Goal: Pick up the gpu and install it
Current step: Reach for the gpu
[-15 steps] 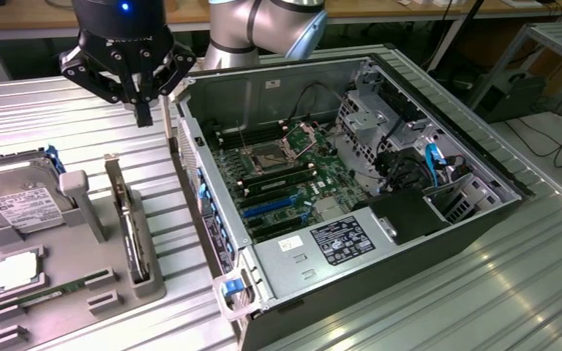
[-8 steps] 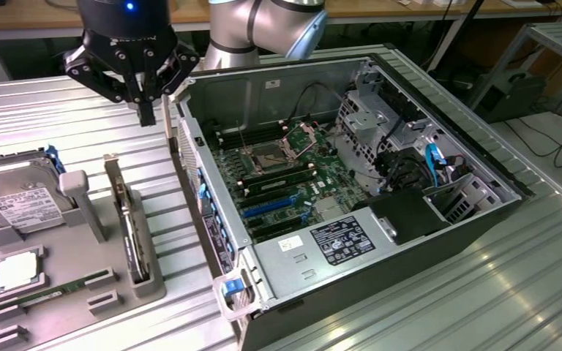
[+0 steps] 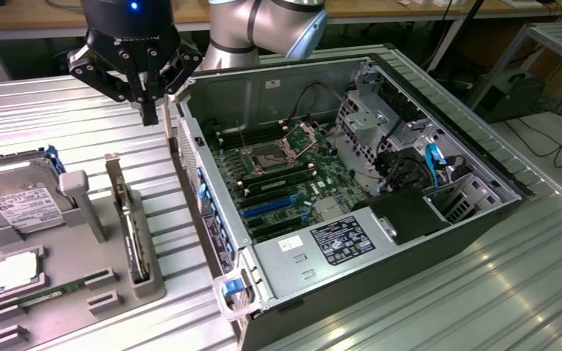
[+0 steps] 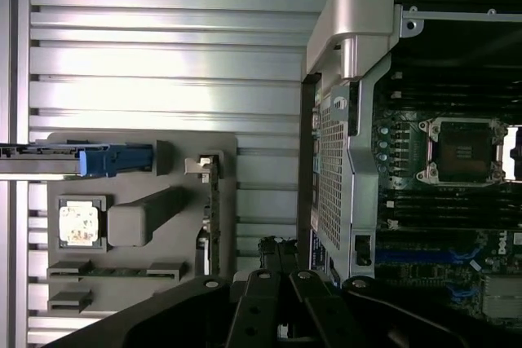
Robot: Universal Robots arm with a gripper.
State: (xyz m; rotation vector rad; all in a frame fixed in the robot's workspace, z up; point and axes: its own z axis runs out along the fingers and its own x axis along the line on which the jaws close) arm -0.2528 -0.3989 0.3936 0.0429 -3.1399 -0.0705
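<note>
grey fixture tray (image 3: 78, 199) carries a hard drive (image 3: 23, 205), a cpu (image 3: 15, 272), a ram stick (image 3: 61, 292) and the gpu (image 3: 128, 216), standing on edge; beside it an open computer case (image 3: 359, 183) on the ribbed metal table (image 3: 66, 124); the gripper (image 3: 148, 117) hangs above the gap, fingers pinched together, empty

Arm (image 3: 261, 29) up high, wrist approx vertical, jaws pointing straight dwn, pressed fully together.
</note>
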